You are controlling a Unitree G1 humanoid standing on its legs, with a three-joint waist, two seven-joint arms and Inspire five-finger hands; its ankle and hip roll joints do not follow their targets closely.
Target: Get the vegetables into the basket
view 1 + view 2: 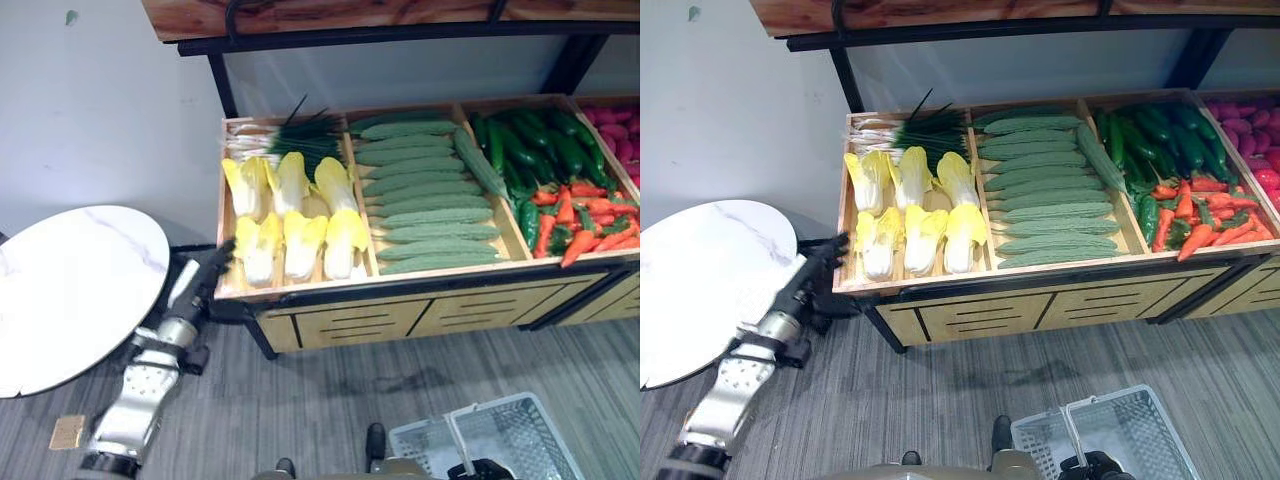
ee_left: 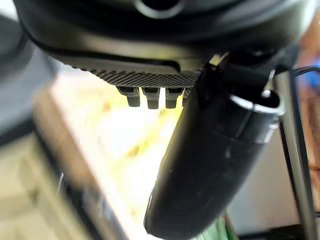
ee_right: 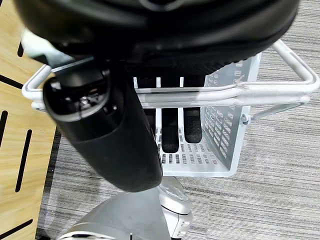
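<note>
The left hand reaches up to the front left corner of the stand. Its fingers look straight and it holds nothing. It is just beside the wooden rim. Right past the hand lie the cabbages, yellow and white, in the nearest box. Behind them, at the back of that box, lie green onions. In the next box over, farther from the hand, lie long green cucumbers in rows. Beyond that is a box with smooth dark green vegetables at the back and mostly orange carrots in front. At the far end some pink vegetables peek in. On the other side of the left hand, close to the arm, stands a round white table.

The right hand is low down, well away from the left hand. Its fingers curl around the wire handle of the basket. The basket is white plastic with holes and hangs under the hand, above the grey floor, in front of the stand. I see no vegetables in the part of the basket that shows. All the vegetables lie on the stand.
</note>
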